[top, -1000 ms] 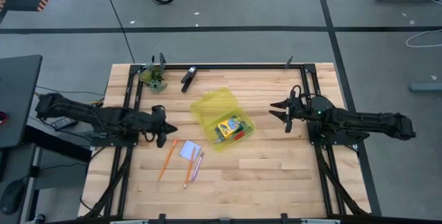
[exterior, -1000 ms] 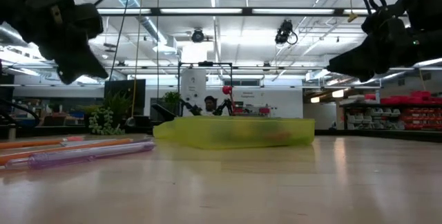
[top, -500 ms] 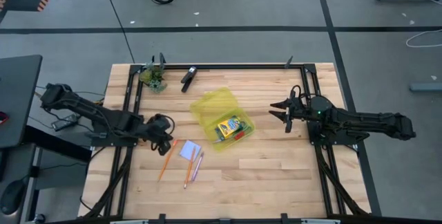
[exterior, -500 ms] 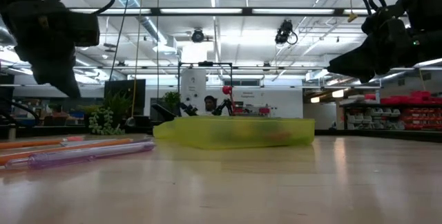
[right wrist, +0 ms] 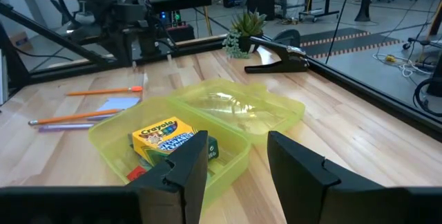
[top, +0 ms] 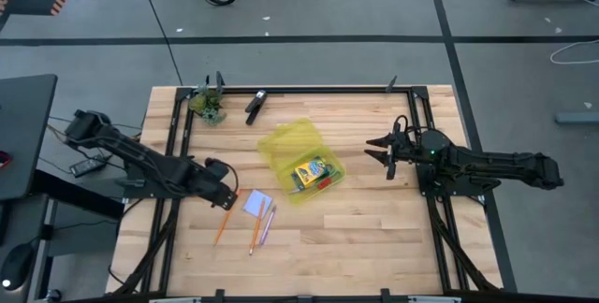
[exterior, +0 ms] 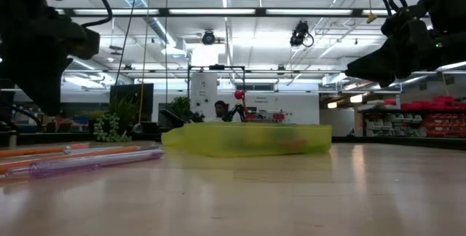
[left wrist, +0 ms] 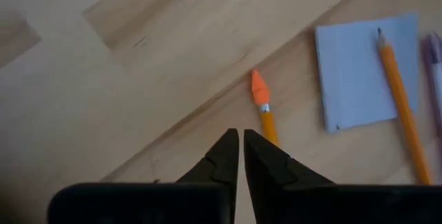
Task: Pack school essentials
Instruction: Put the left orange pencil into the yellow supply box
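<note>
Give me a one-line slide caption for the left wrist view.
Left hand poised over an orange pencil beside the note pad, where a second pencil lies.

translucent plastic case point(top: 299, 161), wooden table point(top: 374, 228)

The left end effector point(top: 227, 200) has dropped to the orange pencil point(top: 226, 217).

— What did the arms look like?
— Both were dark, near black, built of jointed segments with thin cables running along them. The left gripper point(left wrist: 240, 156) had two matte black, wedge-shaped fingers tapering to points.
— And the other?
— The right gripper point(right wrist: 237, 156) carried the same wedge-shaped black fingers.
</note>
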Controlling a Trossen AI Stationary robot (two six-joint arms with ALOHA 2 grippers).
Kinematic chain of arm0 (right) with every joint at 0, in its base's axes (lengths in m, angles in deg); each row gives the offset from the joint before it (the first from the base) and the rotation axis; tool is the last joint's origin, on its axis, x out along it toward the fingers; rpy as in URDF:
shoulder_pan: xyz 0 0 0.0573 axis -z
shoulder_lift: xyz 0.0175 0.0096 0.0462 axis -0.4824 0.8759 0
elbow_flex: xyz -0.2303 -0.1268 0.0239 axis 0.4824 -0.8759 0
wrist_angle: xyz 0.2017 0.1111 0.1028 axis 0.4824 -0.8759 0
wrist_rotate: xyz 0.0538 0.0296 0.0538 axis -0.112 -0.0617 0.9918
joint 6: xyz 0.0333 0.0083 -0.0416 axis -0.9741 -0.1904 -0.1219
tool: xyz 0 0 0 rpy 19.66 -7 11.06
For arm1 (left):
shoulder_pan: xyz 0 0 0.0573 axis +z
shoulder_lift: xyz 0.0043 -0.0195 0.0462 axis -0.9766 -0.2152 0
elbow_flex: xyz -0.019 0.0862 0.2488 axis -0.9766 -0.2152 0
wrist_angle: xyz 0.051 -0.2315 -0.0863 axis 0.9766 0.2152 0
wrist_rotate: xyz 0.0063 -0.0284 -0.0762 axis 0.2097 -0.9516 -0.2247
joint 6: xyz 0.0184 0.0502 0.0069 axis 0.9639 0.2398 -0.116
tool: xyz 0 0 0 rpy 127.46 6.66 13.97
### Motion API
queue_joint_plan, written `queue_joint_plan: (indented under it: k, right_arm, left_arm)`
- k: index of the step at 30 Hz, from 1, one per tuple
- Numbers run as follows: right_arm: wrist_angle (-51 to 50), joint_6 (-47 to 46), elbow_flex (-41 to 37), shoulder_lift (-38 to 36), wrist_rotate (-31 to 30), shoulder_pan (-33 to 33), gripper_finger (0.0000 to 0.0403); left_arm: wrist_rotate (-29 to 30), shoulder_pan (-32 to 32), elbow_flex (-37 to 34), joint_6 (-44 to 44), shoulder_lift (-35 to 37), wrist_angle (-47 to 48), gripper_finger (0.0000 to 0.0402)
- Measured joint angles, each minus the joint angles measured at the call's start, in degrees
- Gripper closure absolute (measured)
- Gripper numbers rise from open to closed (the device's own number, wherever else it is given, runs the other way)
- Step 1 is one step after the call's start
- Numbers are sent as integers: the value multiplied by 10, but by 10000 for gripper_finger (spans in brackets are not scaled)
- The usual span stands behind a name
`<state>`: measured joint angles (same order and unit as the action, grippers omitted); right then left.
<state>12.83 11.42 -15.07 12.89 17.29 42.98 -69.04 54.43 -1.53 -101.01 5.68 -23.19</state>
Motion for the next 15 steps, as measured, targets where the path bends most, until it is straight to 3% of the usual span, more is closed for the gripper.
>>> queue_joint_plan:
  k: [6,15]
  right_arm:
    - [0,0,0,0,0,0,246]
    - [0,0,0,0,0,0,246]
  left_arm:
    - [-11,0,35,-23,-47,-1,335]
    - [-66,0,35,-33,-121,-41,290]
